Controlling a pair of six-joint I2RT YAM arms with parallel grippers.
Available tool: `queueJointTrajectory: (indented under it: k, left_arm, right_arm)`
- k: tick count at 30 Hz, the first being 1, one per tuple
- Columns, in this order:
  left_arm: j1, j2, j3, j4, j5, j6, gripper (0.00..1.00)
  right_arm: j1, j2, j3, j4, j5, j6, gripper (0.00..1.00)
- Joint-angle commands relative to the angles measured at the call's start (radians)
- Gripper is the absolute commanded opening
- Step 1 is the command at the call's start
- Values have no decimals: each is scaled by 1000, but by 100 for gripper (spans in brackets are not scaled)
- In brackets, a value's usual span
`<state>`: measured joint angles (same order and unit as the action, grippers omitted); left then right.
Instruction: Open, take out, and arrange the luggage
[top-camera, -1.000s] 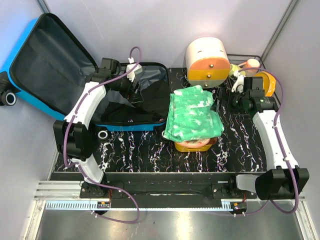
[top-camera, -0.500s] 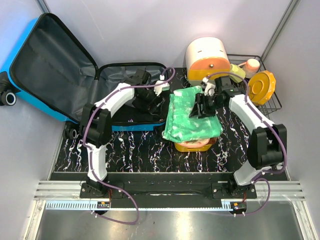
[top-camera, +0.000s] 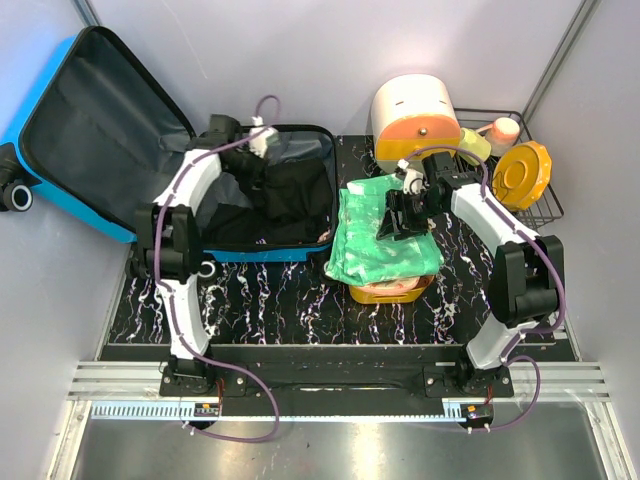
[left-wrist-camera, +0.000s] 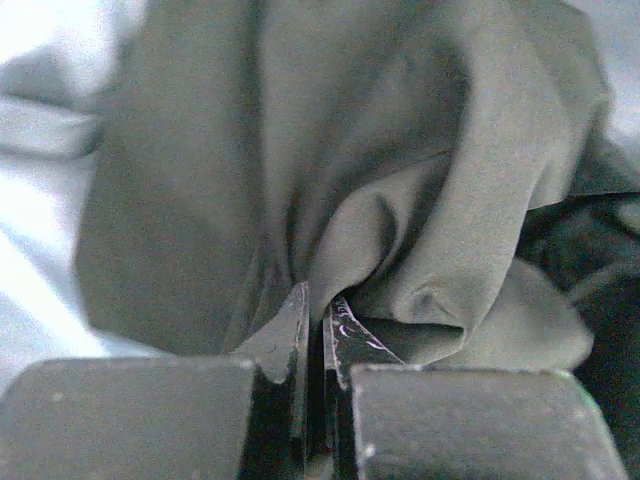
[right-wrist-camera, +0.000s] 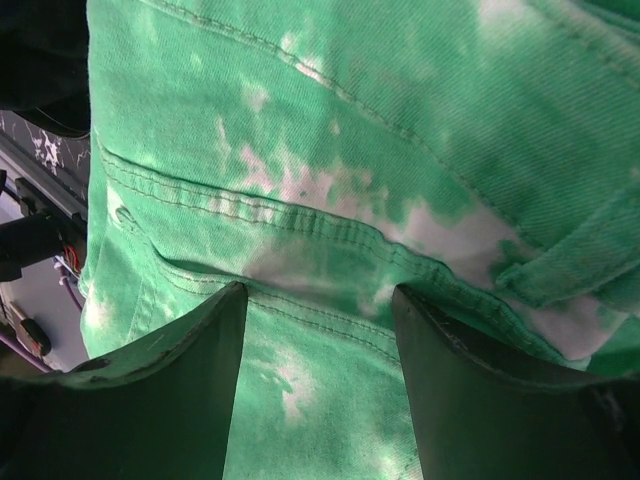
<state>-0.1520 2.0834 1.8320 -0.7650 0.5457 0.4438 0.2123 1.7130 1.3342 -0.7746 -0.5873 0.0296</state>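
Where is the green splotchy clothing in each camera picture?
Top external: the green tie-dye denim lies folded mid-table on a yellow basin, right of the luggage.
Left wrist: not in it; only dark cloth, pinched by the left gripper.
Right wrist: it fills the picture.
Shared landmark: the right gripper, open over the denim in both.

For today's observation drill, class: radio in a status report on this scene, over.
Status: left gripper shut on dark cloth inside the luggage. The right gripper open over green garment. Lid open, cloth not yet out. No obstruction seen.
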Motion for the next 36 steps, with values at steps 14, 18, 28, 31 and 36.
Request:
queueJointTrajectory:
  k: [14, 18, 28, 31, 36]
  left_arm:
    - [106, -200, -29, 159, 31, -189, 0]
    - [77, -213, -57, 314, -4, -353, 0]
    - [38, -160, 71, 438, -76, -533, 0]
    - [40, -160, 44, 409, -95, -481, 0]
    - [42, -220, -147, 379, -115, -308, 0]
  right_arm:
    - [9, 54, 20, -22, 87, -68, 71]
    - [9, 59, 28, -22, 84, -65, 72]
    - [9, 65, 43, -15, 80, -48, 73]
    - [9, 66, 52, -14, 80, -46, 74]
    - [9, 60, 57, -14, 72, -45, 75]
